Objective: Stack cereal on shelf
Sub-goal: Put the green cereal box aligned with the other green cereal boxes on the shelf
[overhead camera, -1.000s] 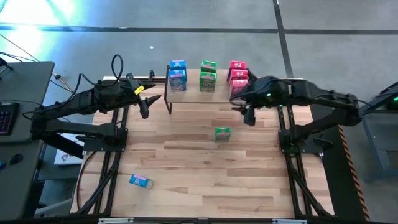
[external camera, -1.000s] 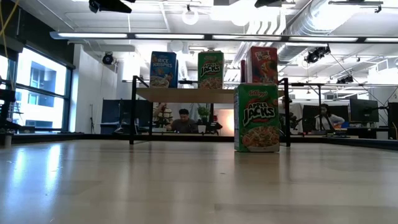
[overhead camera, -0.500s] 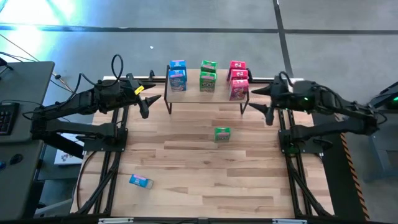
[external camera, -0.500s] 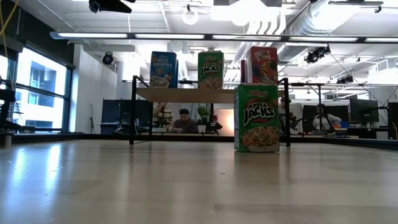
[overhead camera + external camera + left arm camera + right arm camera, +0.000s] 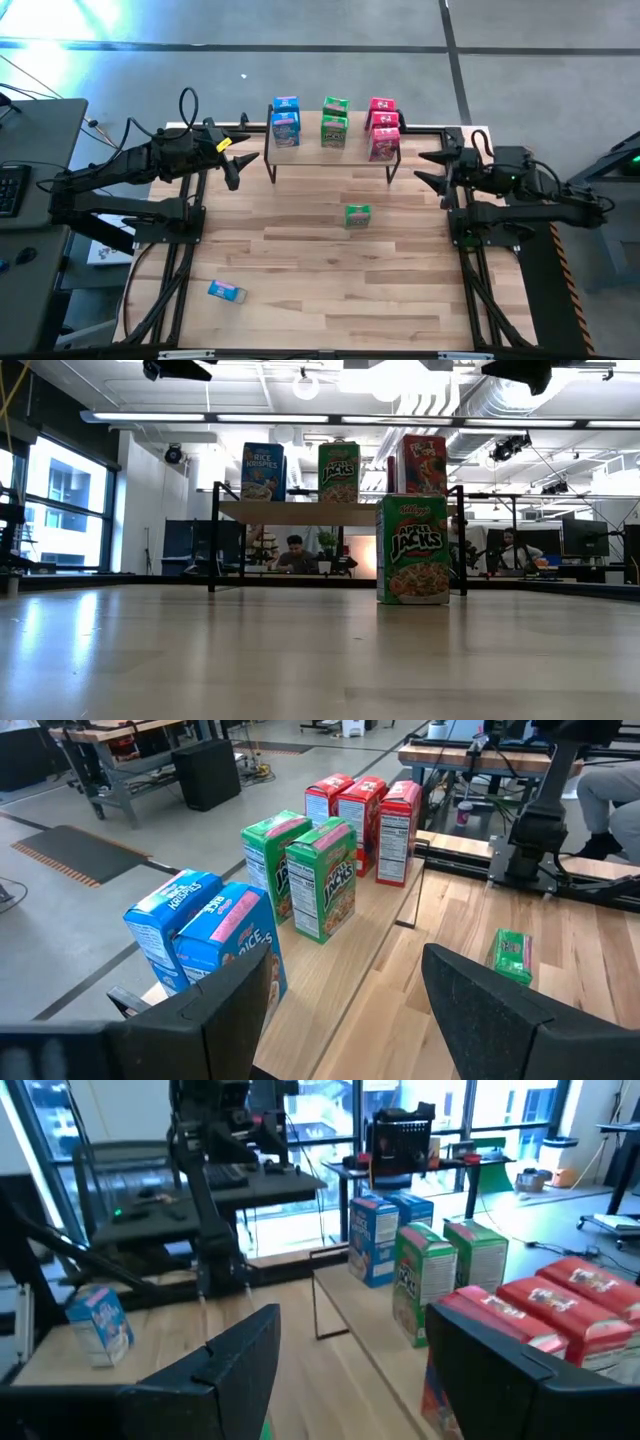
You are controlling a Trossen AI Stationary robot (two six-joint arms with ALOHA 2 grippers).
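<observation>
The shelf (image 5: 330, 150) stands at the table's far edge on black legs. On its plank stand two blue cereal boxes (image 5: 205, 935), two green ones (image 5: 305, 870) and three pink-red ones (image 5: 365, 810). One more green box (image 5: 356, 215) stands upright on the table before the shelf (image 5: 413, 550). A blue box (image 5: 227, 291) stands at the near left (image 5: 100, 1320). My left gripper (image 5: 240, 168) hangs open off the shelf's left end. My right gripper (image 5: 420, 168) is open and level off the shelf's right end, clear of the pink-red boxes (image 5: 560, 1305).
The arms' black frames (image 5: 170, 260) run along the table's left and right sides. A desk with a keyboard (image 5: 10, 185) stands at the far left. People sit in the room beyond the table (image 5: 295, 550). The wooden tabletop (image 5: 330, 300) lies bare between the two loose boxes.
My right gripper has drawn back from the shelf's right end, beside the pink-red boxes, toward the table's right edge, and has tipped up from slanting down to level. Its fingers stay apart. The boxes have not moved.
</observation>
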